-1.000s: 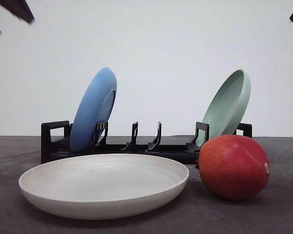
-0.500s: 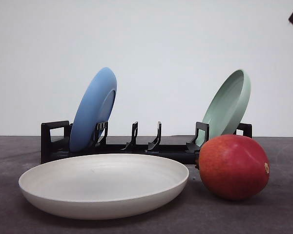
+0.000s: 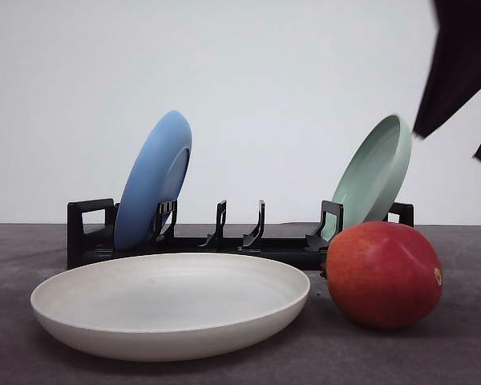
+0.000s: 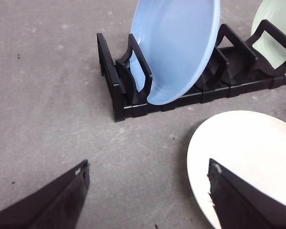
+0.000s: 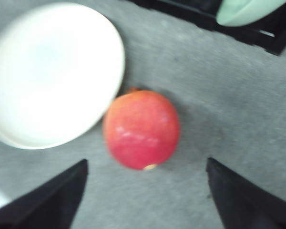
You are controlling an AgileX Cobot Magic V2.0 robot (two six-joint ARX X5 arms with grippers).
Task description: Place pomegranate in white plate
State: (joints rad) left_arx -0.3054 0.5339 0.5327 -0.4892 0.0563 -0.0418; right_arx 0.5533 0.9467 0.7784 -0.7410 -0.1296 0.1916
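The pomegranate rests on the grey table just right of the white plate, close to its rim; it is red with an orange blush and a tan stub. From the right wrist view the pomegranate lies ahead of my right gripper, whose open fingers straddle empty space short of it, with the white plate beside it. In the front view my right gripper hangs dark at the upper right, above the fruit. My left gripper is open over bare table near the white plate.
A black dish rack stands behind the plate, holding a blue plate on its left end and a pale green plate on its right. The rack and blue plate lie ahead of the left gripper.
My right arm has come down into the front view at the upper right, above the pomegranate. The left arm has withdrawn to the left edge. Plate and fruit have not moved.
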